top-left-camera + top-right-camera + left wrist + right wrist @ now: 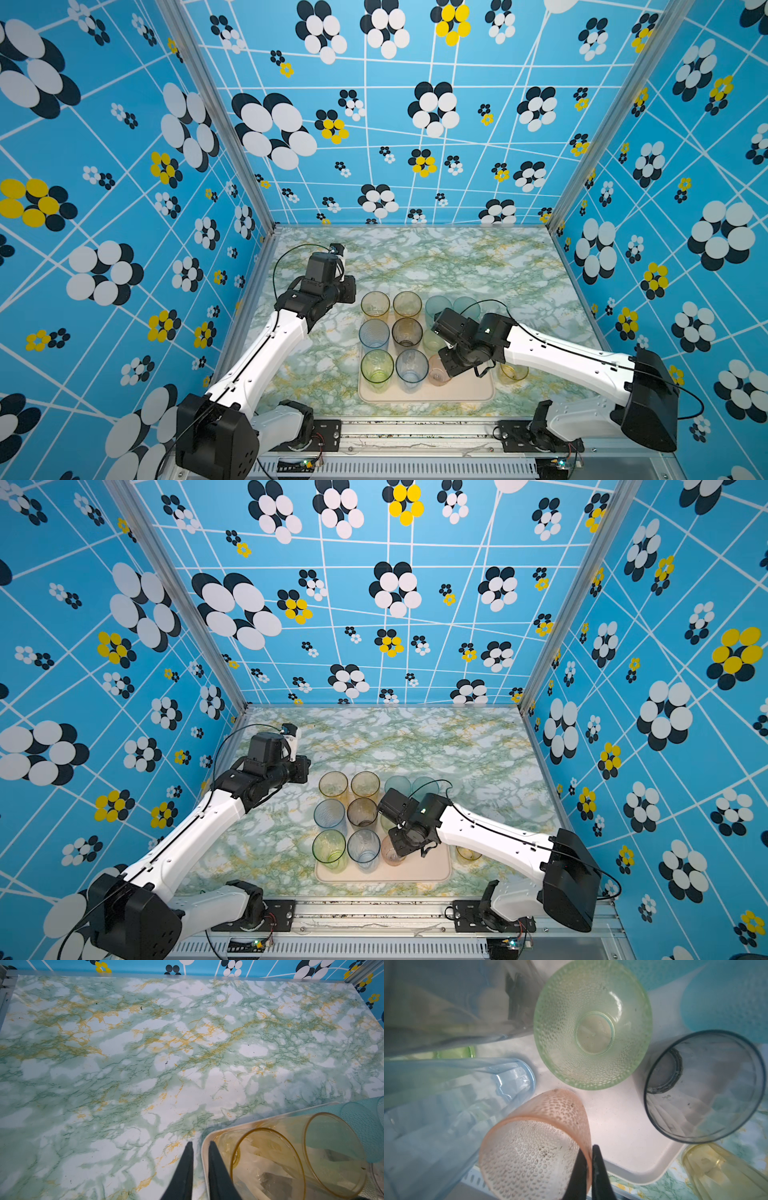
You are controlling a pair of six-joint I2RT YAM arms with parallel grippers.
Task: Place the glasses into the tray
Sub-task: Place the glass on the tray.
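**Top views.** The marbled table (457, 266) lay open across its whole far half, up to the back wall. There was also a bare strip between the left arm and the tray (457, 391). The tray sat near the front rail, and only its near strip was bare. The rest was packed with upright glasses in rows, their rims close together:
- amber glasses (375, 305) and teal glasses (437, 307) stood along the far edge;
- a smoky brown glass (407, 332) stood mid-tray;
- a yellow-green glass (377, 365) and a pale blue glass (411, 365) stood nearer the front.

A yellow glass (468, 853) stood off the tray, on the table just beside its right edge and partly under the right arm.

**Left wrist.** The left gripper (200, 1144) hung over the tray's far left corner. Its jaws were narrowly parted with nothing between them. Open table ran ahead to the far edge. The amber glasses stood just inside the rim.

**Right wrist.** The right gripper (589, 1147) was clenched on the wall of the pink glass (535, 1147), one finger inside the rim and one outside.
- The pink glass was translucent, dimpled and flecked with dark specks. It was over the tray's near part; I could not tell whether its base touched.
- The pale blue glass stood close on one side of it.
- A dimpled green glass (592, 1030) and a smoky grey glass (704, 1086) stood apart from it, with bare tray floor between.
- The grey one sat by the rim, and the yellow glass stood outside it.
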